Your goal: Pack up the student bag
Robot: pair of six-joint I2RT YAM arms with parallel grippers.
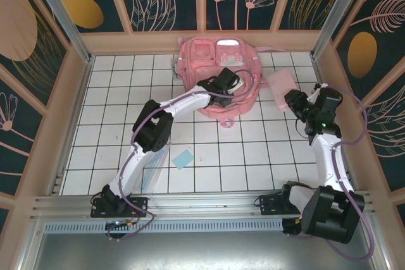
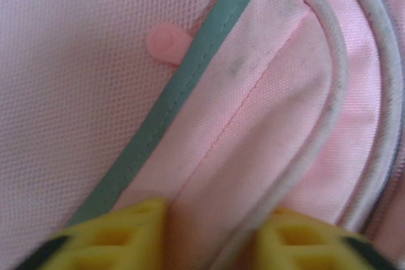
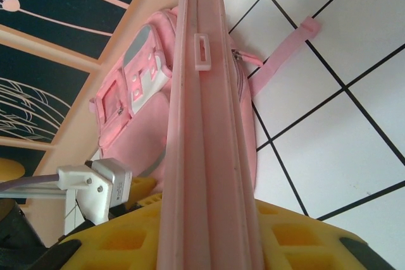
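At the far middle of the white tiled table [image 1: 253, 150], the student bag [image 1: 202, 61] lies flat with its top toward the front edge, its glossy front pockets facing up. A pink strap [image 3: 285, 55] trails from it across the tiles on the right side.

The left arm reaches diagonally from its base to the bag, and the left gripper [image 1: 240, 88] is pressed down on the bag's near right part. In the left wrist view the bag's fabric [image 2: 95, 93] is very close: fine pink mesh on the left, a grey trim strip [image 2: 171, 112] running diagonally, a small round pink tab [image 2: 166, 43] just beside that strip, and a curve of pale piping [image 2: 329, 61] on the right. The left gripper [image 2: 212, 238] has its two yellow fingers [image 2: 126, 232] at the bottom edge with pink fabric lying between them. Whether they pinch that fabric or merely rest against it cannot be told.

Just right of the bag, the right gripper [image 1: 292, 100] is clamped on a flat pink case [image 1: 281, 85], raised above the tiles. The right wrist view shows the case [image 3: 202, 124] edge-on, running up between the yellow fingers of the right gripper [image 3: 209, 232], with the bag [image 3: 136, 137] behind it.

A small light blue square [image 1: 183, 159] lies on the tiles, well apart from the bag.
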